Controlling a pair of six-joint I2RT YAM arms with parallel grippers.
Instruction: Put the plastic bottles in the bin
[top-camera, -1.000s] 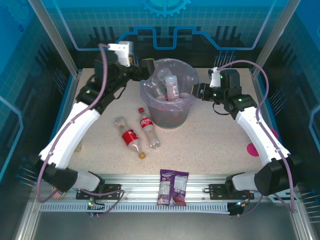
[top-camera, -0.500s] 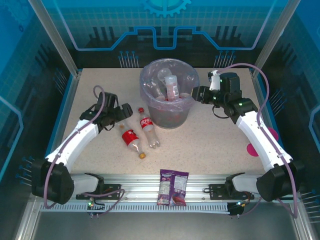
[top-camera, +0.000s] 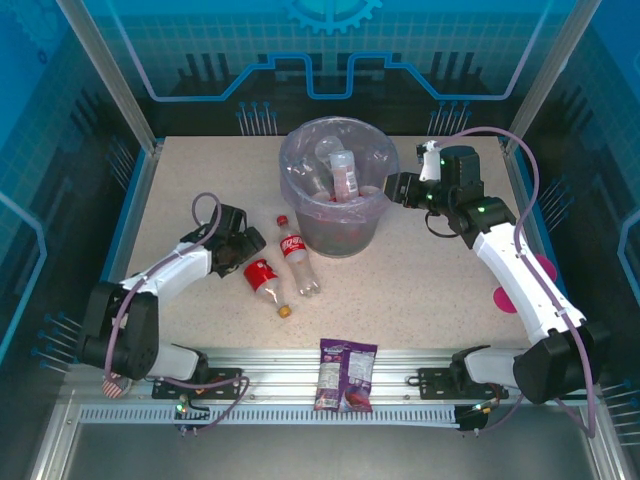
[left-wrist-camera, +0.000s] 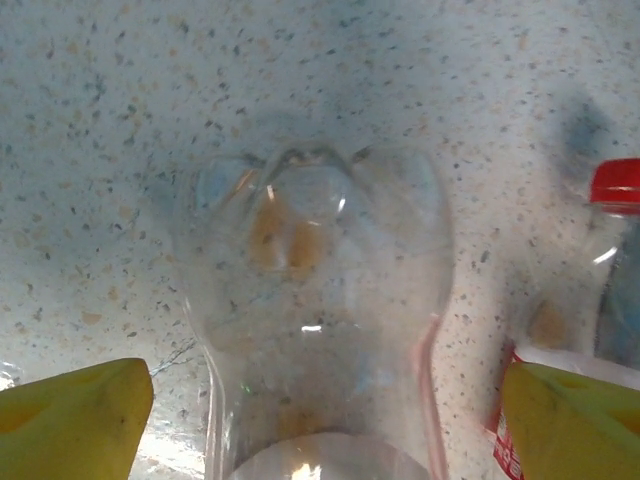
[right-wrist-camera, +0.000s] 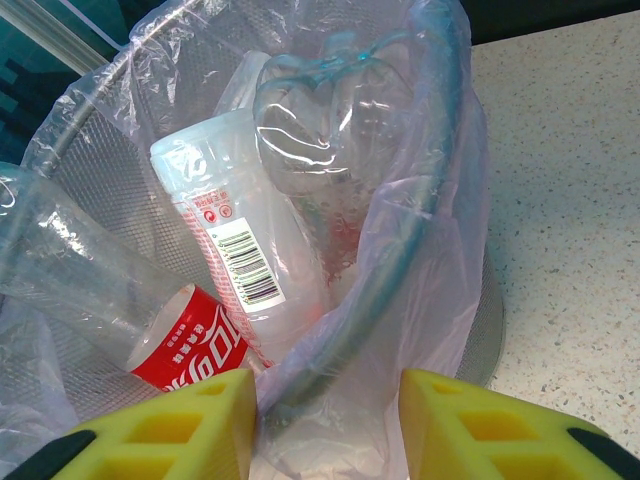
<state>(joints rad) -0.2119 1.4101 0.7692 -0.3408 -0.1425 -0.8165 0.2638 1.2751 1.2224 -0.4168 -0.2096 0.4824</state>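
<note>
Two plastic bottles lie on the table left of the bin (top-camera: 370, 222). One has a red label and an orange cap (top-camera: 263, 277); the other has a red cap (top-camera: 296, 256). My left gripper (top-camera: 247, 252) is low over the base of the orange-capped bottle (left-wrist-camera: 315, 260), open, with a yellow finger (left-wrist-camera: 75, 420) standing clear on each side. The red-capped bottle (left-wrist-camera: 600, 290) lies just right of it. My right gripper (right-wrist-camera: 328, 400) is part open at the bin's bag-covered rim (right-wrist-camera: 400, 270). Several bottles (right-wrist-camera: 235, 255) lie inside the bin.
A purple snack packet (top-camera: 345, 375) lies on the front rail. Pink discs (top-camera: 500, 297) sit at the table's right side under my right arm. The glass walls stand close behind the bin. Open tabletop lies in front of the bin.
My left arm has swung from beside the bin down and forward to the orange-capped bottle on the table, its fingers narrowing a little. The right arm has stayed on the bin's rim.
</note>
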